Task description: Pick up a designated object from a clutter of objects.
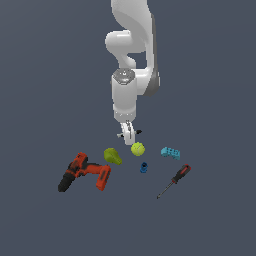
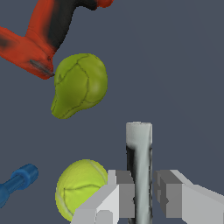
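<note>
The thin white stick point(image 1: 121, 135) with a black end lies crosswise between my fingers in the exterior view. In the wrist view the stick point(image 2: 139, 148) runs straight up between the two grey pads point(image 2: 168, 192). My gripper point(image 1: 128, 136) point(image 2: 140, 188) is still open around it, with a gap between the stick and the right pad. I cannot tell whether the stick still touches the floor. The yellow-green ball point(image 1: 138, 148) point(image 2: 81, 188) sits just beside the gripper, close to one finger.
A green pear point(image 1: 112, 156) point(image 2: 78, 85) and a red-black power drill point(image 1: 85, 171) point(image 2: 39, 30) lie toward the exterior view's left. A small blue piece point(image 1: 144, 167) point(image 2: 17, 181), a cyan studded brick point(image 1: 170, 152) and a red-black screwdriver point(image 1: 174, 181) lie toward its right.
</note>
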Robot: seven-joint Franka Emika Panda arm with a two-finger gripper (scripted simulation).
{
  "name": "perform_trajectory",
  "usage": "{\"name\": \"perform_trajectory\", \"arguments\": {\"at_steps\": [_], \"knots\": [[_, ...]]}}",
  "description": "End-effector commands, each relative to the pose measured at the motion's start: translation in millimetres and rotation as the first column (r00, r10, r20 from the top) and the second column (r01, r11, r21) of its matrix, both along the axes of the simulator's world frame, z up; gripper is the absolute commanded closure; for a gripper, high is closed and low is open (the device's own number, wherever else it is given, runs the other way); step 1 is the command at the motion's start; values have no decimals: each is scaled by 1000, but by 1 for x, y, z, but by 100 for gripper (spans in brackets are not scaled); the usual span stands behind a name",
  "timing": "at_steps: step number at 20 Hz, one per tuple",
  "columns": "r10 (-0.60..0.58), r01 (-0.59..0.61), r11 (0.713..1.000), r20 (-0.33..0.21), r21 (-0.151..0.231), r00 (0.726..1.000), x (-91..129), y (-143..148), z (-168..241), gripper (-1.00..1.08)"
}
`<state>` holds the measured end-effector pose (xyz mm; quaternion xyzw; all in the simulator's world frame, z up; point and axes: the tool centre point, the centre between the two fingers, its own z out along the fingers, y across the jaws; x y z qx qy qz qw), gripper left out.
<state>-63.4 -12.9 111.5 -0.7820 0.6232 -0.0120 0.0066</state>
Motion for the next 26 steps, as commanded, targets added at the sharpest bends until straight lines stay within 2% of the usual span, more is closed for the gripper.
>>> {"name": "perform_trajectory", "arguments": {"at_steps": [1,26], "knots": [[2,-2,1000,-2,0,1000,-4,-2,22,108],[22,-22,1000,-22,3,1000,-30,-20,243,108]]}}
